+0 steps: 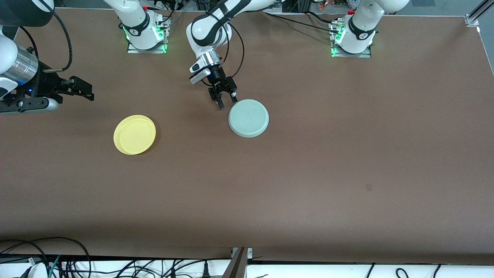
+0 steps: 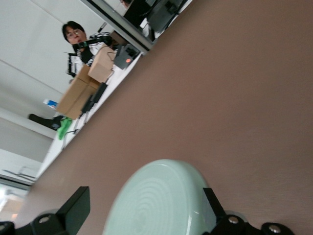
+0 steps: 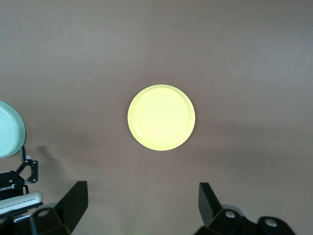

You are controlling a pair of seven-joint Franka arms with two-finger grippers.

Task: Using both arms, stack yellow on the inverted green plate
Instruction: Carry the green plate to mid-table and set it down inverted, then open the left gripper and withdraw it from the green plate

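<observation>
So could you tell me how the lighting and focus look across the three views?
Front view: even light, with a soft shadow beside the left gripper at the green plate. Left wrist view: the plate is sharp and its rings show; the room past the table is tilted. Right wrist view: the yellow plate looks washed out and glowing, and the right gripper is open.

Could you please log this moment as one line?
green plate: upside down on table | left gripper: open at its rim | yellow plate: upright, untouched | right gripper: open, above the table
</observation>
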